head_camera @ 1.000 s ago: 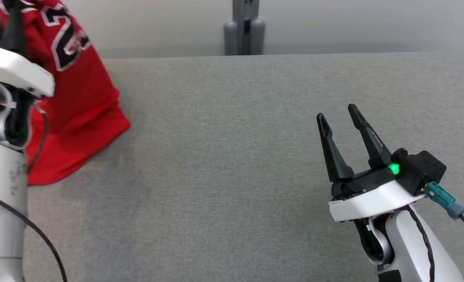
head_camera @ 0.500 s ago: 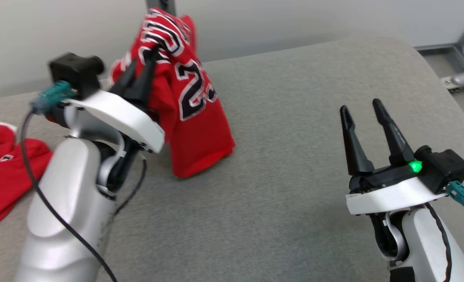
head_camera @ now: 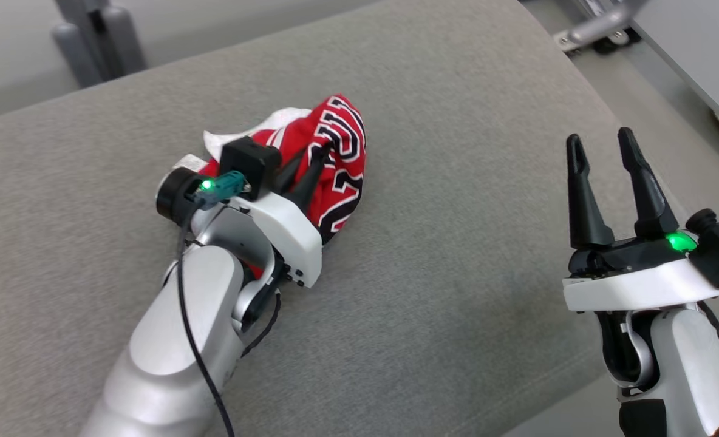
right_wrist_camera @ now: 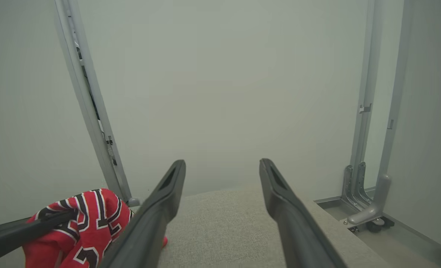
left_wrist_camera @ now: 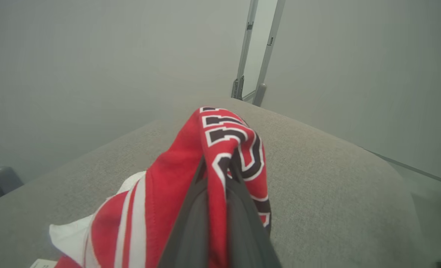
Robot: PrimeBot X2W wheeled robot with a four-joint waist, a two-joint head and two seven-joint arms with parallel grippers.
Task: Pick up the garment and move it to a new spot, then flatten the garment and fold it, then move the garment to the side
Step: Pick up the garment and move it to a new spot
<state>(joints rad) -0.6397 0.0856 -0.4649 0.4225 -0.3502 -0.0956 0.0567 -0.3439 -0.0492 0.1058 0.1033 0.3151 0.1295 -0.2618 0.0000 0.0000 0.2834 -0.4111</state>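
Dropping the garment (head_camera: 342, 159) bunched from your clamped left gripper (head_camera: 312, 159) risks tangled folds; right gripper (head_camera: 600, 145), three o'clock, gapes empty.

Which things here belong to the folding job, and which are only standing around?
Belongs to the job: red jersey, pinched in the shut left gripper; open right gripper; grey padded table.
Only standing around: grey metal post behind the table; wheeled frame foot on the floor.
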